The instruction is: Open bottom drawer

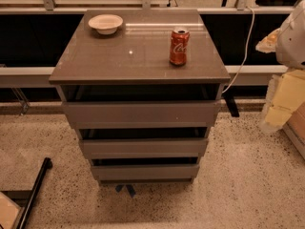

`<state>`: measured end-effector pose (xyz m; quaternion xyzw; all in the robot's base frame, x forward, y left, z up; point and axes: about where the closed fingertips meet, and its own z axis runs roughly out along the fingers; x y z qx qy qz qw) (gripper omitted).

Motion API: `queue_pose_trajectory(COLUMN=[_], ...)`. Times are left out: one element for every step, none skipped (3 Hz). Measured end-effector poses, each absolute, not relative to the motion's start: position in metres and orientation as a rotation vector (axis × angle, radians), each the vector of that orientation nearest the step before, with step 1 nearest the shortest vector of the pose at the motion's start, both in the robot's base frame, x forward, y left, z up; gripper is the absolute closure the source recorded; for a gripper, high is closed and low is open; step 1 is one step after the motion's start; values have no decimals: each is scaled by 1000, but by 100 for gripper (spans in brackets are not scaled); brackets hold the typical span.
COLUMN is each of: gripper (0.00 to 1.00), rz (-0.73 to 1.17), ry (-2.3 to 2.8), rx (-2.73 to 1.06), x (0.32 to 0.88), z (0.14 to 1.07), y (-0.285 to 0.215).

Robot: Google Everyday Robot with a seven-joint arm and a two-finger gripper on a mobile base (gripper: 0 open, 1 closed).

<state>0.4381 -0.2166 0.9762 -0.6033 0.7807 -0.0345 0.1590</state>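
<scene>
In the one camera view there is a grey-brown cabinet (138,61) standing on a speckled floor (248,185). It has three drawers, one under the other. The bottom drawer (145,171) is the lowest one, close to the floor, with a flat front and no handle. Above it are the middle drawer (144,148) and the big top drawer (141,113). On top of the cabinet sit a white bowl (105,23) at the back left and a red soda can (179,46) standing up more to the right. The gripper (279,104) is at the far right edge, off to the side of the cabinet and well apart from the bottom drawer. It is not touching anything I can see, and it is wide open. The bottom drawer looks pushed in, so I think the job has not really started. The gripper has to go down low, reach the drawer front, and pull it out.
</scene>
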Motion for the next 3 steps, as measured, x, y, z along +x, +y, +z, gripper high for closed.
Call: queue_pose_trajectory(gripper=[0, 0, 0], rz=[-106, -122, -132], ry=[2224, 2206, 2195], rx=[-1721, -1704, -1693], x=[438, 441, 449], z=[977, 965, 936], y=[-216, -216, -221])
